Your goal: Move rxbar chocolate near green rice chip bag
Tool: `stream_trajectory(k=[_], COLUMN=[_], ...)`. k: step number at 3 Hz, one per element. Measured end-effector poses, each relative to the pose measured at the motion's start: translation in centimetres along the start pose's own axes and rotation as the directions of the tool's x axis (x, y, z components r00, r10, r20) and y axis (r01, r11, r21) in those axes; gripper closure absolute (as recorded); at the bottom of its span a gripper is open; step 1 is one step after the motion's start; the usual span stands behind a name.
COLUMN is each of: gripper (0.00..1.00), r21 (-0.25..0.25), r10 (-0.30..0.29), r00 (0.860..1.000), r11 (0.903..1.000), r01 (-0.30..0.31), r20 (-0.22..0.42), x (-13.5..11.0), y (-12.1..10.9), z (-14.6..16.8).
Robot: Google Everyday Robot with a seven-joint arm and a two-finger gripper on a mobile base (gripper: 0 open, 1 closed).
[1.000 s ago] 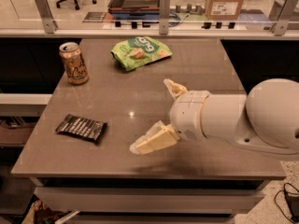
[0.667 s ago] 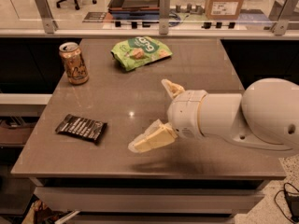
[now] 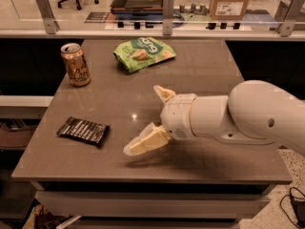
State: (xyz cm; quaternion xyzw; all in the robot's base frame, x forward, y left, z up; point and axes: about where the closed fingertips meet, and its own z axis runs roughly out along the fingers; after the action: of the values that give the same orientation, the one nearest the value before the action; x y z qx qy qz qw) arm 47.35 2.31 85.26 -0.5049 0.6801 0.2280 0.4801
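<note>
Camera view: your gripper point(image 3: 151, 119) hovers over table point(image 3: 205, 66) centre, jaws wide, empty.
Rxbar chocolate point(image 3: 83, 130) near-left of it; green rice chip bag point(image 3: 143, 53) far side, can point(image 3: 75, 64) far-left.

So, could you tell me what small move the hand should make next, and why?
Probably ease the open, empty hand left toward the rxbar chocolate: the bar lies apart from it, untouched, and far from the green rice chip bag.

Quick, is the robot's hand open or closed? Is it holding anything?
Gripper: open, holding nothing, hovering apart from the rxbar chocolate.
</note>
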Motion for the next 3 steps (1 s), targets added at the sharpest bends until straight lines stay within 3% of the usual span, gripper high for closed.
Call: stream_trajectory(k=[3], gripper=[0.0], r21=[-0.121], r10=[0.008], r00=[0.999], r11=[0.9927], r01=[-0.003], r20=[0.039], x=[-0.8], y=[1.9], z=[4.9])
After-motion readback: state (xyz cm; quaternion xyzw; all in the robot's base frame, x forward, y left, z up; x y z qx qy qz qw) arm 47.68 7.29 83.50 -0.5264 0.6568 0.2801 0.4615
